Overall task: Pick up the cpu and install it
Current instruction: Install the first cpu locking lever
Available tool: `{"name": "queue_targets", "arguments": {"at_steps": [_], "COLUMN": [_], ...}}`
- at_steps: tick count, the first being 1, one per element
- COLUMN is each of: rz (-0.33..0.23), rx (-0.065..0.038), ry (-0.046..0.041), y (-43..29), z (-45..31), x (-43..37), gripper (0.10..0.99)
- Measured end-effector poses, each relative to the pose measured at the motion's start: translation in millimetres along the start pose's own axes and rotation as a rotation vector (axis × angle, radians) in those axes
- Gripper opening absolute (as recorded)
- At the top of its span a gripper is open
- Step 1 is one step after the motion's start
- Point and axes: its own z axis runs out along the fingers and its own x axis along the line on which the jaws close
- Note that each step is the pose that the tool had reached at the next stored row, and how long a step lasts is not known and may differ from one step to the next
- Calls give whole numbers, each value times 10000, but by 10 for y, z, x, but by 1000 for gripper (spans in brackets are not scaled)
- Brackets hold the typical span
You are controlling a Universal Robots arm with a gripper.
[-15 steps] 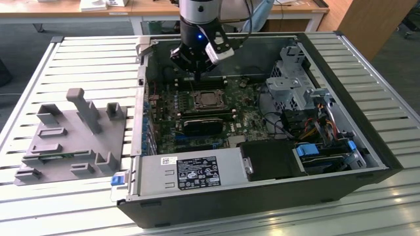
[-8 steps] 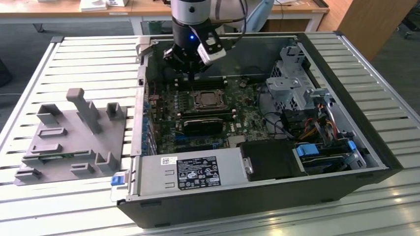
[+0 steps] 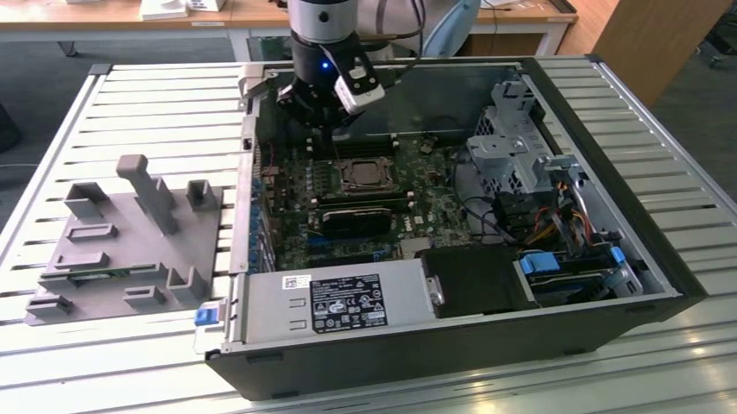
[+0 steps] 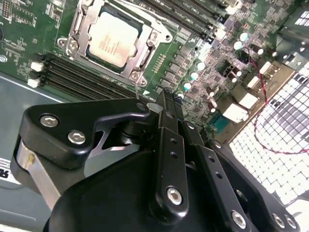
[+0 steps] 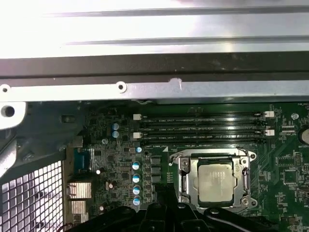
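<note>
One cpu is present, and it lies flat inside the socket on the motherboard of the open case; both wrist views show its silver top framed by the metal socket bracket. The memory slots run just beside the socket.

The gripper hangs above the motherboard, near the socket but apart from it, on the side towards the case's rear wall. In the second wrist view its fingers are pressed together with nothing between them. In the exterior view the gripper stands over the board just beyond the socket.

Judged step: the chip is already placed in its seat and released, so the pick and the placement appear done. Whether the socket's load plate and lever are locked cannot be told.

Requirement for any further move: confirm the chip sits level within the bracket, and keep the closed fingers clear of the memory slots and the small capacitors around the socket.

The grey fixture rests on the table beside the case, well apart from the gripper.
</note>
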Motion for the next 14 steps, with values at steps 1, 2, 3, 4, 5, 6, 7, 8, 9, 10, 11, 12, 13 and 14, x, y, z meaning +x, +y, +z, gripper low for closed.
{"name": "queue_targets", "arguments": {"at_steps": [1,2,3,4,5,6,7,8,9,10,11,12,13,14], "rz": [0,0,1,1,1,0,0,0,0,0,0,0,1,1], "rx": [0,0,0,0,-1,0,0,1,0,1,0,-1,-2,-1], "ry": [-1,0,0,0,-1,0,0,0,0,0,-1,-1,-1,-1], "y": [10,20,29,39,50,62,73,83,94,103,112,122,134,148], "z": [2,4,7,9,12,15,18,20,23,26,29,32,35,38], "x": [2,6,9,13,16,19,22,26,29,33,36,39,41,43], "gripper": [106,106,106,106,106,106,106,106,106,106,106,106,106,106]}}
